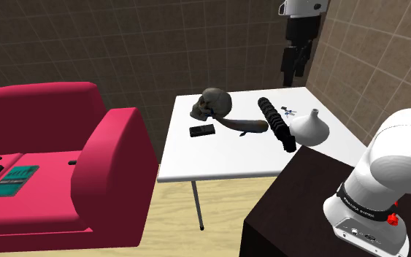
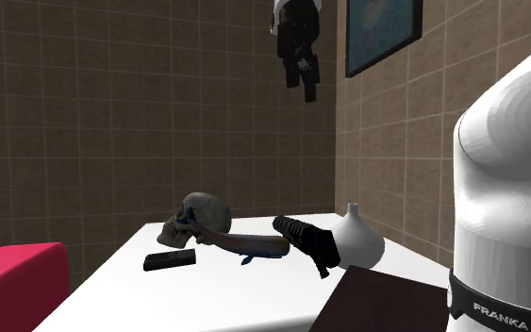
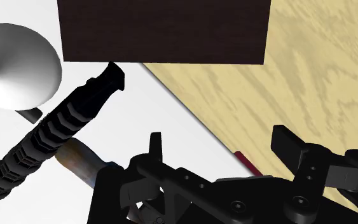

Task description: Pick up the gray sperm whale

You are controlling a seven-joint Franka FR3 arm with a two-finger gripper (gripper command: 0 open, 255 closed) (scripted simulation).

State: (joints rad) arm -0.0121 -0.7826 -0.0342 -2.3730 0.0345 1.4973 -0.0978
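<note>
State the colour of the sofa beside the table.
Crimson red; the sofa shows best in the shoulder view.

Whale (image 1: 244, 125) beside skull (image 1: 212, 104), on table (image 1: 218, 166)

Brown tiled walls (image 1: 87, 44) with light grout meet in a corner at about one o'clock in the shoulder view, and a framed picture (image 2: 381, 33) in blue-green tones hangs on the side wall at one o'clock in the second exterior view. A deep-pink sofa (image 1: 87, 146) (broad rounded armrest, flat seat cushions) takes up the shoulder view from nine to seven o'clock, just beside a white table (image 1: 218, 164) at the centre. The table's thin metal leg (image 1: 196, 204) stands at six o'clock on a pale wood-grain floor (image 1: 225, 219).
</note>
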